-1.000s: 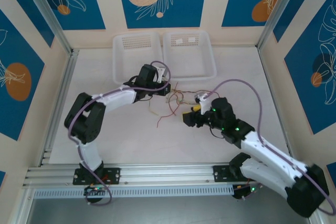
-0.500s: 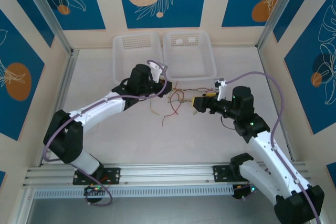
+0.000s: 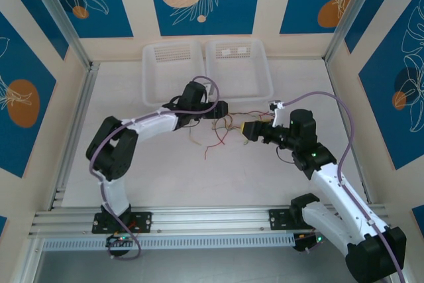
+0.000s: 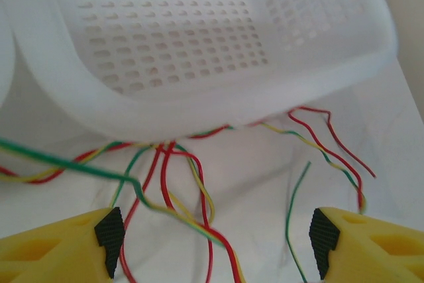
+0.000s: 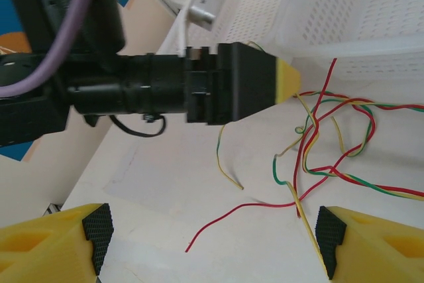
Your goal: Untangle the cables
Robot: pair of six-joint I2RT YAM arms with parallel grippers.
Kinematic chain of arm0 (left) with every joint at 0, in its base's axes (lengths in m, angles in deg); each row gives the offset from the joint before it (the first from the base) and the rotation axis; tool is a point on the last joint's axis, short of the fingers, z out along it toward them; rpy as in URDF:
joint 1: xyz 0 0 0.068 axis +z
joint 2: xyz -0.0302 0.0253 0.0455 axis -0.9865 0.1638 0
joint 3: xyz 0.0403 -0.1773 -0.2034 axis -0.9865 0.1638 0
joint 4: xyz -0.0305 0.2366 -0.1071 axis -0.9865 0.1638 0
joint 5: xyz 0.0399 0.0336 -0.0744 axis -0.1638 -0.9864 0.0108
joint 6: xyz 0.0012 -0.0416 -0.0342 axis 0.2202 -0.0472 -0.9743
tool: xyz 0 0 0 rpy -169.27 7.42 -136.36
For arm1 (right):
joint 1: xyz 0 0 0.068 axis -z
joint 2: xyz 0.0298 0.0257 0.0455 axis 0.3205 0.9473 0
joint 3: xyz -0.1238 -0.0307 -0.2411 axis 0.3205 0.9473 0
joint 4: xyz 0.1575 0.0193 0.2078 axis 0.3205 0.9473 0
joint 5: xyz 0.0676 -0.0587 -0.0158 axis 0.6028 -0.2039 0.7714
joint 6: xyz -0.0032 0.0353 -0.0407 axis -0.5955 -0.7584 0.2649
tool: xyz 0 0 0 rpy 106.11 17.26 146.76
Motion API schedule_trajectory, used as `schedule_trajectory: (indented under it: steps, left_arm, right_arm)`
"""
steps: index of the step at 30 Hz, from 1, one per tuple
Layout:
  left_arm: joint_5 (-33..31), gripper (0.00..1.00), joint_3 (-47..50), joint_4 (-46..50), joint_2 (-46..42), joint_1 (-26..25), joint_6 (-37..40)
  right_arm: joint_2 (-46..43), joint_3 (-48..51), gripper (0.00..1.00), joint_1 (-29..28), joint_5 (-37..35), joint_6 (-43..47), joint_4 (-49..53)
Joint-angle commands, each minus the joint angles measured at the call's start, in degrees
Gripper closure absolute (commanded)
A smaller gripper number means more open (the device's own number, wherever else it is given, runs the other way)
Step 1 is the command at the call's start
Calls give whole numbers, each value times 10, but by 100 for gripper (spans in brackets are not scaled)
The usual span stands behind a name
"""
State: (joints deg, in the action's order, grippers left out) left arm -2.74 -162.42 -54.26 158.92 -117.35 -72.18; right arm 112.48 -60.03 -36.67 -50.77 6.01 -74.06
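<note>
I find the cables [image 3: 222,128] tangled on the tabletop [image 3: 165,177] just before the right basket [image 3: 268,85], long axis running left to right, loose ends trailing nearward. Left hand [image 3: 224,108] and right hand [image 3: 248,129] both stand wide, holding nothing

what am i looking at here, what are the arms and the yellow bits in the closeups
These are two robot arms bolted at the near edge of a table. The wide picture comes from a fixed camera above and behind them; the close-ups come from cameras on their wrists, where the yellow wedges are each arm's own fingertips. On the table lies a tangle of thin red, yellow and green cables, just in front of two white baskets. The left gripper and right gripper flank the tangle, both open, holding nothing.
</note>
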Motion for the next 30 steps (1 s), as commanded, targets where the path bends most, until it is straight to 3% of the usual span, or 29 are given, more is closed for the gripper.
schedule_trajectory:
  steps: [1, 5, 10, 15, 18, 24, 30]
  left_arm:
    - [-29, 24, -40, 4, 32, 5, -9]
    - [-49, 36, -56, 10, 58, 5, -6]
    - [-61, 76, -53, 9, 65, 5, 5]
    - [-69, 84, -54, 20, 46, 4, 22]
    - [-74, 100, -59, 37, 28, 5, 32]
    - [-69, 100, -61, 57, -20, -4, 46]
    - [-17, 100, -12, 39, -110, -20, 72]
  right_arm:
    - [-28, 6, 17, 3, 2, -7, -6]
    - [-53, 8, 17, 3, 1, -2, 4]
    - [-73, 5, 17, 4, -2, 3, 20]
    - [-75, 6, 16, 5, -2, 3, 19]
    - [-74, 7, 16, 6, -2, 3, 16]
    - [-70, 9, 16, 7, -15, -1, 15]
    - [-27, -6, 16, 12, -54, -36, 29]
